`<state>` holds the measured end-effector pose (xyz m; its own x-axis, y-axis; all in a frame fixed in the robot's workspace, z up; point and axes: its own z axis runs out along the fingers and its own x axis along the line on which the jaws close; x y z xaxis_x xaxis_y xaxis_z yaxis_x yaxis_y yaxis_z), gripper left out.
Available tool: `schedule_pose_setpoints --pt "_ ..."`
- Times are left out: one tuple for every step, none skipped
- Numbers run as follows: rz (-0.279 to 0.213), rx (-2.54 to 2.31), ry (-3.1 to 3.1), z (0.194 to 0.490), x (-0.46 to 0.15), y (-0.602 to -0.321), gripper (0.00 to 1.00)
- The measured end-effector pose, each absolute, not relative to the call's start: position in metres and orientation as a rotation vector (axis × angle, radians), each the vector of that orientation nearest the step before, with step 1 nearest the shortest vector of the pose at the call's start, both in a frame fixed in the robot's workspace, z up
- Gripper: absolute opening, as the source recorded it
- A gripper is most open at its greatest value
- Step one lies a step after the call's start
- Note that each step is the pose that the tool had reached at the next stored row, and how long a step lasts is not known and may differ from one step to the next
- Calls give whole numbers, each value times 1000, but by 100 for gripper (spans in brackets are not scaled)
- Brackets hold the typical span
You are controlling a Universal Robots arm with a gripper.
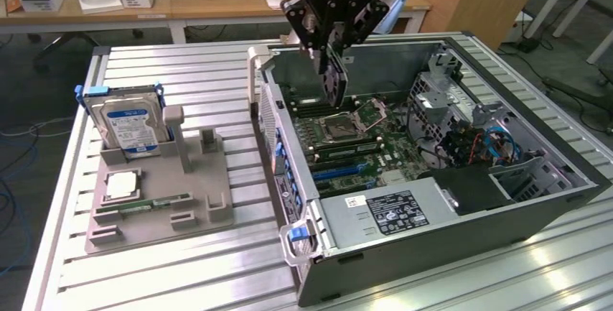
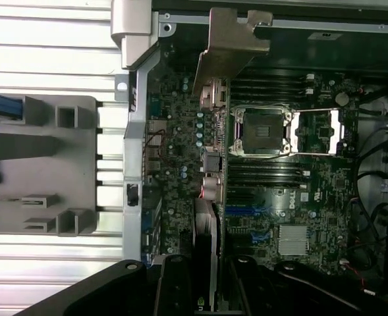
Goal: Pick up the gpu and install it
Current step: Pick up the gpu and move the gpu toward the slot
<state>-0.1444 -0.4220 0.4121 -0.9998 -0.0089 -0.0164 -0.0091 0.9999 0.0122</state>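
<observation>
Two black jaws pinch the gpu [image 1: 334, 85] [image 2: 208, 224], closed partway onto its thin, flat, dark body. The card hangs upright, edge down, inside the open top of the grey metal computer case [image 1: 412, 243], over the green motherboard [image 1: 369, 138] near the square processor socket [image 1: 337, 126]. A folded silver bracket [image 2: 230, 39] caps one end. The case rests on a ribbed aluminium bench [image 1: 192, 275].
</observation>
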Motion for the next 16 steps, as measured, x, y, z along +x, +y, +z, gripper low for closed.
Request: schedule_pose_setpoints --pt "19 -14 3125 412 -143 -422 27" --pt "19 -14 3125 412 -142 -422 27" --pt "19 -13 3125 412 -140 -422 27" --pt "19 -13 3125 412 -139 -422 27" --pt "19 -13 3125 412 -137 -422 27" --pt "19 -13 3125 412 -136 -422 27" --pt "19 -12 3125 412 -134 -422 27" --pt "19 -12 3125 412 -133 -422 27" --pt "19 -12 3125 412 -132 -422 27" --pt "19 -11 3125 412 -130 -422 27" --pt "19 -11 3125 412 -129 -422 27" --pt "19 -11 3125 412 -128 -422 27" --pt "19 -10 3125 412 -126 -422 27" --pt "19 -10 3125 412 -125 -422 27" --pt "19 -10 3125 412 -123 -422 27" --pt "19 -10 3125 412 -122 -422 27"
